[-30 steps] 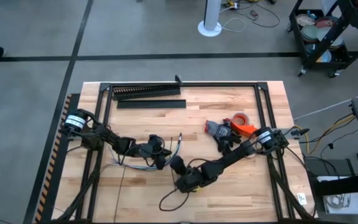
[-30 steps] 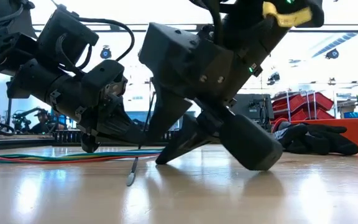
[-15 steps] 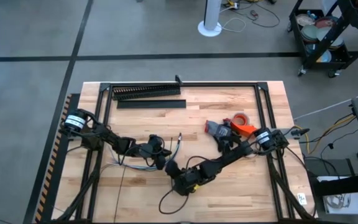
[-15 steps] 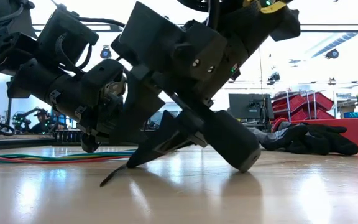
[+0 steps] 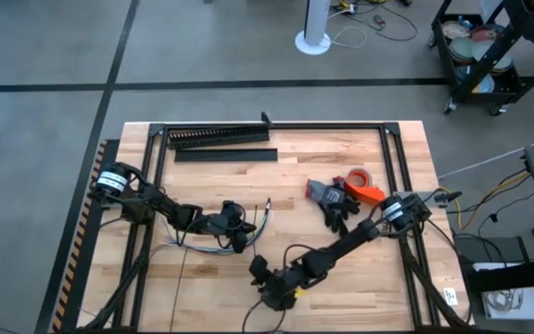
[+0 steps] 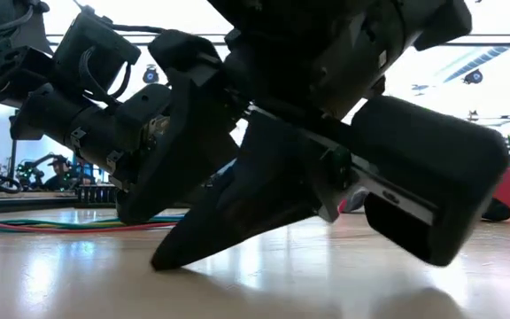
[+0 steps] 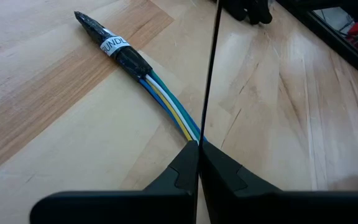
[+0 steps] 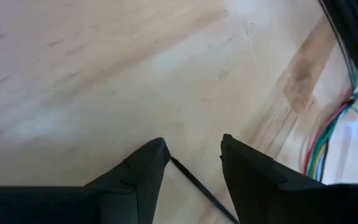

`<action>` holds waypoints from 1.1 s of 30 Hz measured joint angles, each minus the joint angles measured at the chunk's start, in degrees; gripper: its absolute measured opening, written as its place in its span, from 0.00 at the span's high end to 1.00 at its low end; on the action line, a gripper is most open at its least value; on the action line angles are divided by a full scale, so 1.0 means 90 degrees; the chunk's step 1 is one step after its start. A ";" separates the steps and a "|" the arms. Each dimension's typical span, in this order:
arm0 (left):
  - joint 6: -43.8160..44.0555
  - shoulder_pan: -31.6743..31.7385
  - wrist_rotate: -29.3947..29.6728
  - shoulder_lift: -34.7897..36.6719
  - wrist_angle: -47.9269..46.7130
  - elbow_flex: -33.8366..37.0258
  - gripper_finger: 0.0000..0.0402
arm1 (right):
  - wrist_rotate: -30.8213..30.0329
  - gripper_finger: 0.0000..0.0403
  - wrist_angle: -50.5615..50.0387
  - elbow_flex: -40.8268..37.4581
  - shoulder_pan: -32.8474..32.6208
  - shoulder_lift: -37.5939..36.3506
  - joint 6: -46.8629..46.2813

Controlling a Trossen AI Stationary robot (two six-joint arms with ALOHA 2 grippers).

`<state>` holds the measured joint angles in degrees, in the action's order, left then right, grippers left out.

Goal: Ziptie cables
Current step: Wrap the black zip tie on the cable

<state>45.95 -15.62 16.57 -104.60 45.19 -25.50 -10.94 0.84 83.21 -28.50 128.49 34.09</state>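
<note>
The cables [image 7: 166, 106], a bundle of coloured wires with a dark labelled end [image 7: 114, 48], lie flat on the wood and run under my left gripper [image 7: 199, 149]. That gripper [image 5: 242, 241] is shut on a thin dark ziptie [image 7: 210, 68]. My right gripper [image 5: 260, 275] is nearer the table's front edge and stands open, tips low at the wood [image 6: 162, 261]. Between its fingers [image 8: 191, 162] the other end of the same ziptie lies at the table; I cannot tell whether a finger touches it. More wires [image 8: 328, 134] show off to one side. My left gripper pinches the ziptie [image 7: 200, 138] between its two shut fingertips. The strip runs on straight beyond the tips, along the fingers' line and over the cables. It reaches back to my right gripper.
A long black toothed duct [image 5: 219, 136] and a flat black strip [image 5: 225, 155] lie at the far edge. Black gloves [image 5: 339, 211] and an orange tape roll [image 5: 360, 178] sit at the right. A black frame rail [image 5: 392, 167] borders the work area.
My right gripper has moved toward the table's near edge, away from the left gripper and the cables, staying low over the wood; in the low view it now looms much larger. My left gripper has kept still with the ziptie.
</note>
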 joint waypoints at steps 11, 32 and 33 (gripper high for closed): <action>0.0001 0.0000 -0.0002 0.0000 0.0012 0.0000 1.00 | -0.0693 0.67 -0.0136 0.0016 0.0224 0.0058 -0.0132; 0.0002 0.0000 -0.0004 0.0000 0.0016 0.0000 1.00 | -0.1803 0.69 -0.2074 0.0029 0.0513 -0.0153 -0.0314; 0.0002 0.0000 -0.0004 0.0000 0.0017 0.0000 1.00 | -0.1818 0.69 -0.2157 0.0028 0.0525 -0.0181 -0.0398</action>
<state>45.98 -15.62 16.53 -104.60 45.34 -25.50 -27.30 -18.58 83.46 -23.78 126.86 30.51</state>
